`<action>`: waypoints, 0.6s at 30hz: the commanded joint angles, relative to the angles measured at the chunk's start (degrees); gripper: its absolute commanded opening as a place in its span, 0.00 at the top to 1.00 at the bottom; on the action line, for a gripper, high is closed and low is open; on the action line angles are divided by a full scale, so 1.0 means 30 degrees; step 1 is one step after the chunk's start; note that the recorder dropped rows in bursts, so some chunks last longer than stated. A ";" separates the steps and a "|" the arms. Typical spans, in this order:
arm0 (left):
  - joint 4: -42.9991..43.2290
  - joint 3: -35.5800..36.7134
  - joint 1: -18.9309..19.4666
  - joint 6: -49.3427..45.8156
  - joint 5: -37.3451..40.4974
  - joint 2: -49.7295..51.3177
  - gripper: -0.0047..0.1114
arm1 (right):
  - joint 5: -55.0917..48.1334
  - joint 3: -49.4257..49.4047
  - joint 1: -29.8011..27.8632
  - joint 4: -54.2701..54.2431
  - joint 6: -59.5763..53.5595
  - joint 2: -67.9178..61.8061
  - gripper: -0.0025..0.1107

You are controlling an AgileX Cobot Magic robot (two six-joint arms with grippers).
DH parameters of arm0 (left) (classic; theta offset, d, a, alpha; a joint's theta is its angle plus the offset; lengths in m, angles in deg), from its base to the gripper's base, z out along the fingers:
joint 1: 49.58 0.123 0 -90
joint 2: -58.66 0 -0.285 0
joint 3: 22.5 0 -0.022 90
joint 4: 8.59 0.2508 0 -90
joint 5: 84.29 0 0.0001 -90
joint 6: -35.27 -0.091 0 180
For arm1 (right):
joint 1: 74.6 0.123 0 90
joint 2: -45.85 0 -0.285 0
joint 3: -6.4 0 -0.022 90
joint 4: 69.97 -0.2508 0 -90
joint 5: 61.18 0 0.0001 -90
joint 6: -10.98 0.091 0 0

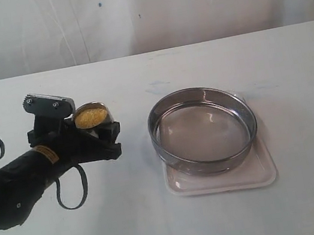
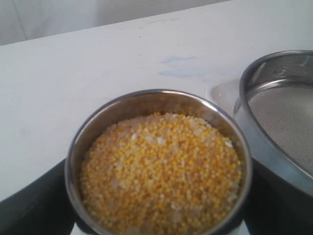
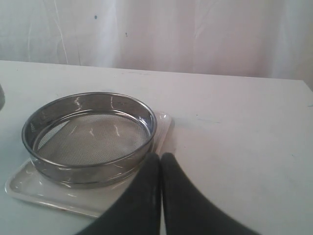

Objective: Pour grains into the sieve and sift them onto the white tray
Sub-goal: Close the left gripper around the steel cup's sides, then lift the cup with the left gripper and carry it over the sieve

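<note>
Grains [image 2: 161, 171] fill cup [image 2: 146, 100] clamped in left claw [image 1: 95, 126].

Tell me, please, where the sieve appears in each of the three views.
Exterior view: the sieve sits right of centre.
Left wrist view: only part of it shows, beside the cup.
Right wrist view: whole, just beyond the right gripper.
Shared landmark: the white tray beneath it.
</note>
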 commanded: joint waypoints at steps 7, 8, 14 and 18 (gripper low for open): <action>0.4335 -0.0019 -0.0052 0.1376 0.2988 -0.4135 0.96 | 0.0254 -0.0104 0.0070 -0.0037 -0.0007 0.0124 0.98; 0.4906 -0.0058 -0.0052 0.1928 0.3320 -0.4409 0.96 | 0.0254 -0.0104 0.0070 -0.0037 -0.0007 0.0124 0.98; 1.3011 -0.2978 -0.0095 1.0751 0.8049 -0.5973 0.96 | 0.0254 -0.0104 0.0077 0.0005 -0.0007 0.0124 0.98; 2.0832 -0.6067 -0.0514 1.6966 0.9178 -0.5786 0.96 | 0.0254 -0.0104 0.0077 0.0005 -0.0007 0.0124 0.98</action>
